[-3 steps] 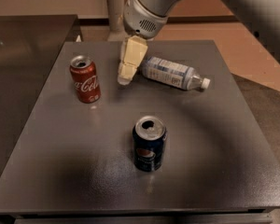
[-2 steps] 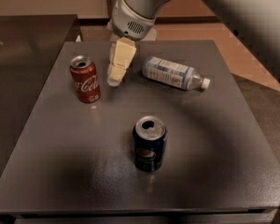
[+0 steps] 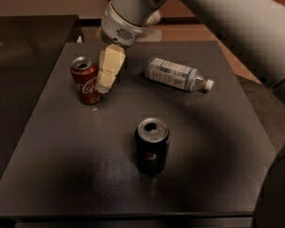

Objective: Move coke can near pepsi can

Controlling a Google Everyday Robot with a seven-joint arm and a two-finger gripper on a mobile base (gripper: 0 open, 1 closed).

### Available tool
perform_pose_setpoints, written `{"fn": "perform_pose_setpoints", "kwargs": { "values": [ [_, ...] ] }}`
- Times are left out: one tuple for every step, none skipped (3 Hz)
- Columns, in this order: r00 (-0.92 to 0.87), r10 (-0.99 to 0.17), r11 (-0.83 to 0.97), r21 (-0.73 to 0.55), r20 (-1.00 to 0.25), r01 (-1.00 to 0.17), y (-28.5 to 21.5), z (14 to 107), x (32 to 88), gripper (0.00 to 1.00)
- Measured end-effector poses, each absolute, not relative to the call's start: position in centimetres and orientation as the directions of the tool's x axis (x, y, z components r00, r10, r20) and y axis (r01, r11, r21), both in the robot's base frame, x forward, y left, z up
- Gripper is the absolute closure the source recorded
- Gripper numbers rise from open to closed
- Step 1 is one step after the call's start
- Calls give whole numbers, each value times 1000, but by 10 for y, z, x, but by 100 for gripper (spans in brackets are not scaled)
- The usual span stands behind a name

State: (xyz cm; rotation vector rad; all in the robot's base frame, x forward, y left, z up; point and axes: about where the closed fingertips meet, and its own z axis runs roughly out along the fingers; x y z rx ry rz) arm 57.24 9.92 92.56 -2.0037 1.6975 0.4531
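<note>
Camera view, looking down on a dark bench from its near side; my end effector hangs over the far left part of the bench, pointing down and leaning slightly to the left; its cream-coloured lower end sits just beside the right flank of the coke can; whether the two touch I cannot tell. How far my end effector is open I cannot tell, since its cream body reads as a single block from this angle; both cans and the bottle rest on the bench.

Coke can: red, upright at the far left of the bench; silver top with its opening visible; white script on the side facing near and right.

Pepsi can: dark, upright, close to the middle of the bench and toward the near side; silver top up; round logo faintly visible on its near face; well apart from the coke can, to the right of it and nearer.

Plastic bottle: clear with a pale label, lying on its side at the far part of the bench, right of my end effector; white cap pointing right; apart from both cans.

Arm: pale grey, entering from the upper right and crossing above the far edge of the bench; it ends in a rounded grey wrist housing with a small grille, directly above my end effector.
</note>
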Motion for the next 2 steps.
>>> {"fn": "perform_pose_setpoints", "kwargs": {
  "values": [
    [187, -818, -141, -125, -545, -982, 112, 919, 574, 0],
    [194, -814, -162, -106, -547, -981, 122, 914, 572, 0]
  ]
}}
